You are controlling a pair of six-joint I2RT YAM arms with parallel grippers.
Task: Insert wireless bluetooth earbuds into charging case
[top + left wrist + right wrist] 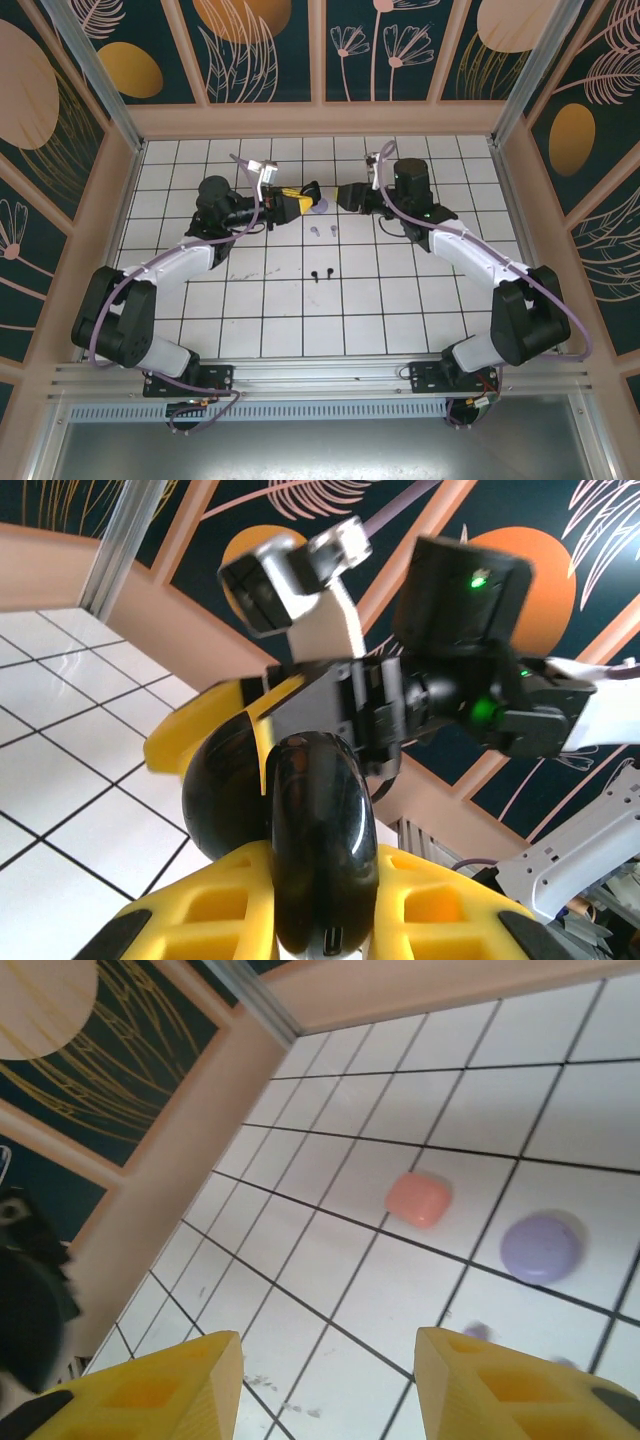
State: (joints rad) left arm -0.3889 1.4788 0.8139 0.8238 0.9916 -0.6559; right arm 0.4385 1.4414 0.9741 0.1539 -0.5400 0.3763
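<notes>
1. Left hand [305,196]: clamped on the black charging case [315,850], raised above the table [400,300].
2. Black earbuds [320,273]: on the table at centre, near the lavender earbuds [324,231].
3. Right hand [325,1360]: fingers apart, empty. Advisably, bring this hand to the case and close it on the case, then let go with the left.

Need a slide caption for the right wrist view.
Right hand open over the white tiled table; salmon case and lavender case lie apart ahead.
</notes>
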